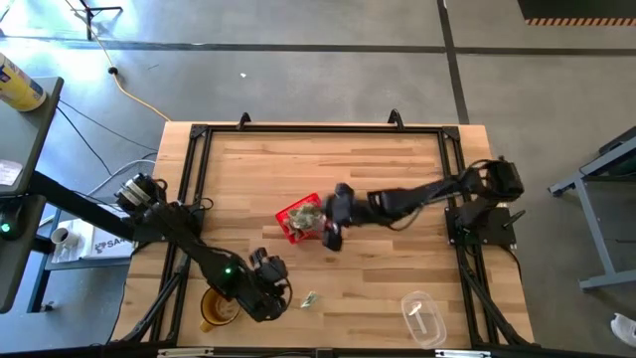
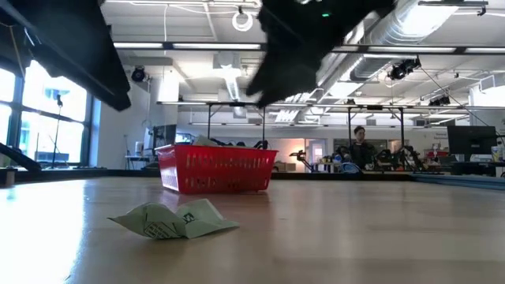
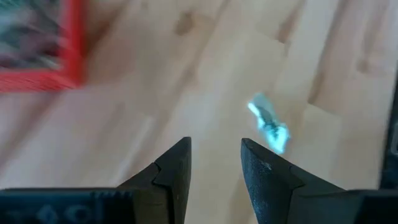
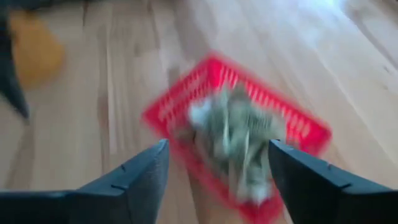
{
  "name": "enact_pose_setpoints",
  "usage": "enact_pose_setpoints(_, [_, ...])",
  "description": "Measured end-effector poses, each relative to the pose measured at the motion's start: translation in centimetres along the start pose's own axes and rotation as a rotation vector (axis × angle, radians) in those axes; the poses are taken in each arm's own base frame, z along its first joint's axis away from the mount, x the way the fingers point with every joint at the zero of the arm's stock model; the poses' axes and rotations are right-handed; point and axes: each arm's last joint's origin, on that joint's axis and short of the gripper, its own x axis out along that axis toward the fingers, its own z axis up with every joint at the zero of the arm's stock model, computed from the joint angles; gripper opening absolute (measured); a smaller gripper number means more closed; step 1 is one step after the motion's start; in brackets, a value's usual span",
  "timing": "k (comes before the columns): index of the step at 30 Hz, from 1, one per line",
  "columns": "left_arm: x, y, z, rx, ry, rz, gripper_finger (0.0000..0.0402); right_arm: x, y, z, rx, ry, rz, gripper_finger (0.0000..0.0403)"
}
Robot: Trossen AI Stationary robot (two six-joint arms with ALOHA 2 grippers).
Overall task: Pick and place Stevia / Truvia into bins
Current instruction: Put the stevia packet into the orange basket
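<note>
Honestly no print readable on the packet point(image 1: 310, 298), lying loose on the table point(image 1: 378, 288) just beside the empty, spread left gripper point(image 1: 270, 281); right gripper point(image 1: 331, 235), also spread, hovers by the packet-filled red basket point(image 1: 289, 216)

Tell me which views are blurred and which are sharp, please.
Right wrist view: the red basket and the packets in it are smeared by motion. Left wrist view: the loose packet and table are soft, the open left gripper crisp. Low view: basket and crumpled packet sharp; arms dark silhouettes.
</note>
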Motion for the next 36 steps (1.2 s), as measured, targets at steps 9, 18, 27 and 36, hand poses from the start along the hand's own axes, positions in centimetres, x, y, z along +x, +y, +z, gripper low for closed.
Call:
enact_pose_setpoints(9, [4.2,-1.0,1.8,-0.284,0.145,-0.223,0.0172,-3.7,4.5,-5.3,-0.118,0.265,-0.169,0.0284])
enact_pose_setpoints(18, [7.8,-2.4,1.9,-0.346,0.261,-0.158,0.0172,-6.0,8.1,-8.2,-0.060,0.267,-0.226,0.0285])
enact_pose_setpoints(27, [10.0,-3.9,1.6,-0.279,0.258,-0.105,0.0172,-6.6,8.9,-8.9,-0.014,0.251,-0.240,0.0284])
enact_pose_setpoints(36, [11.3,-3.0,1.2,-0.143,0.156,0.029,0.0098,-6.7,8.7,-8.9,0.060,0.215,-0.296,0.0284])
